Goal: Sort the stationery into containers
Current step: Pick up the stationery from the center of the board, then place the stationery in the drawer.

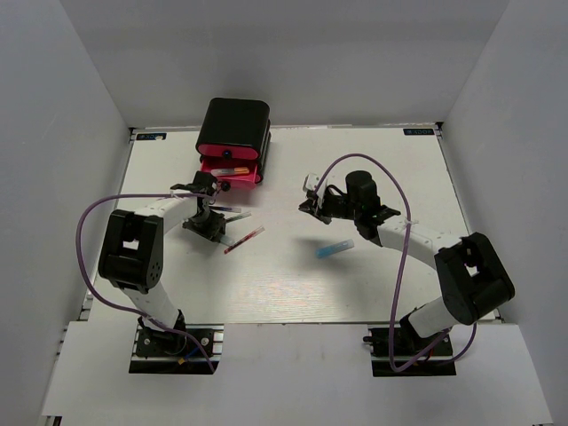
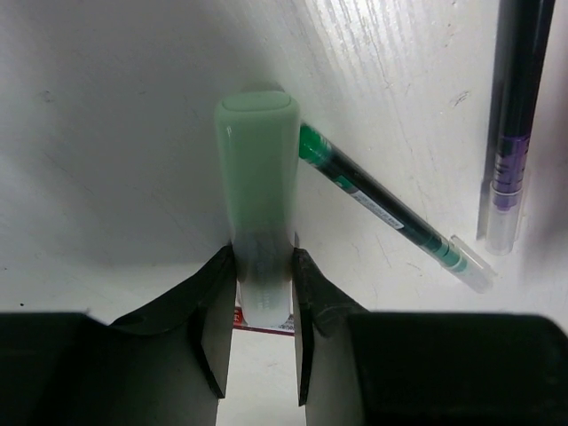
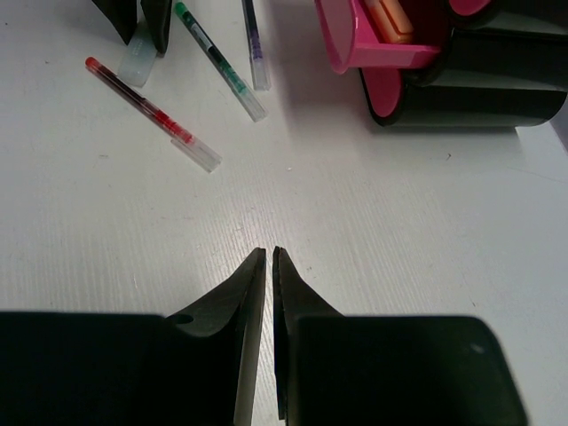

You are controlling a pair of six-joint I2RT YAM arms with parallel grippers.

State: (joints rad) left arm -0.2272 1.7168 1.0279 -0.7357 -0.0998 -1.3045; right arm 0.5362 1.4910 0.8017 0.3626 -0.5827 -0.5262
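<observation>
Nearest to the arm bases, and so farthest from the black box point(image 1: 234, 122), a blue marker point(image 1: 335, 249) lies alone on the table point(image 1: 266, 284), well apart from the box and to its right. It is not yet sorted. A little closer to the box lies the red pen point(image 3: 151, 114). Just beside it the left gripper point(image 2: 264, 266) has its fingers pressed on both sides of the mint marker point(image 2: 257, 169), so it has hold of it. The marker seems to rest on the table, though I cannot tell this for sure. The green pen point(image 2: 382, 209) lies slanted with one end touching the mint marker, and a dark pen point(image 2: 513, 115) with a purple band lies beside it, nearer the box. The right gripper point(image 3: 269, 259) hangs before the box and to its right, its fingers almost together with only a thin slit and nothing between them. At the box itself one pink drawer point(image 3: 355, 49) stands pulled out, and an orange marker point(image 3: 389, 16) lies inside. I judge the task is in its early part: one item is stored and five in view are left. The green pen leaning on the marker may be dragged along with it, and the pens crowd the way to the open drawer
</observation>
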